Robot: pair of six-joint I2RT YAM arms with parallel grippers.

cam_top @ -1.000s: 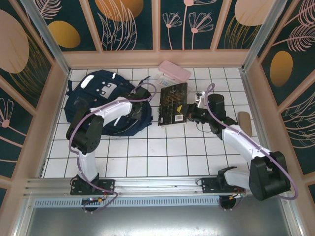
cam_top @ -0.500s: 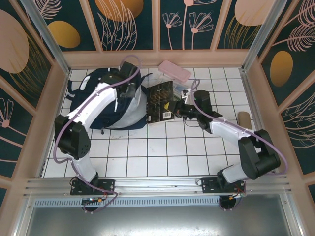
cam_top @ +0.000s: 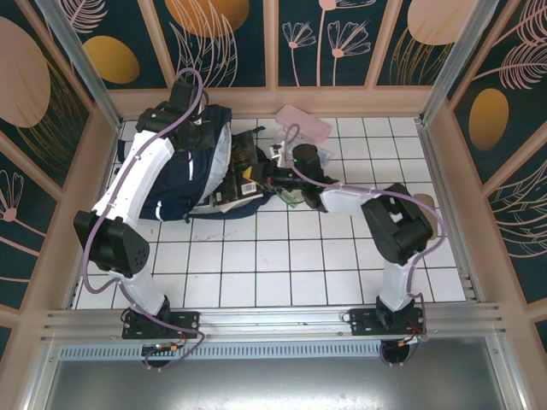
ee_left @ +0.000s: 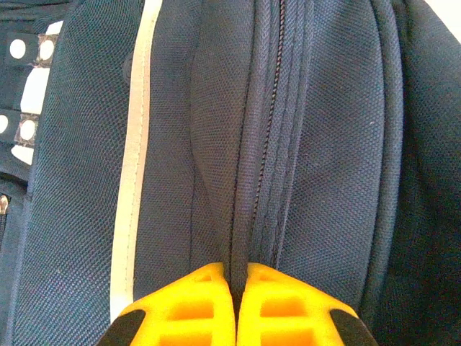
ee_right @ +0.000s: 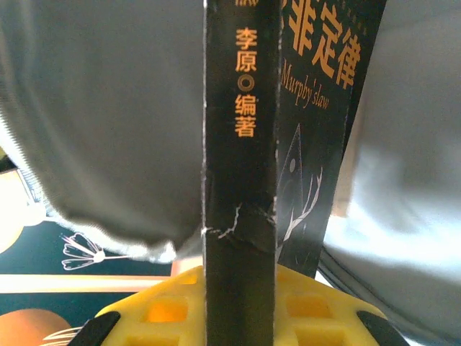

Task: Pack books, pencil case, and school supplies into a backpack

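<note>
We pinch the floppy backpack [ee_left: 324, 144] at its zip seam with the left gripper [ee_left: 235, 281]; the right gripper [ee_right: 239, 288] clamps the stiff dark book [ee_right: 241, 144] by its spine.

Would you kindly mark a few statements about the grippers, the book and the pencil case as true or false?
1. The right gripper grips the dark book by its spine. True.
2. The left gripper hangs open above bare tiles. False: it is shut on the backpack fabric, along the zipper.
3. The pencil case is inside the backpack. False: it lies on the table, near its far edge.
4. The book's spine carries orange characters. True.
</note>
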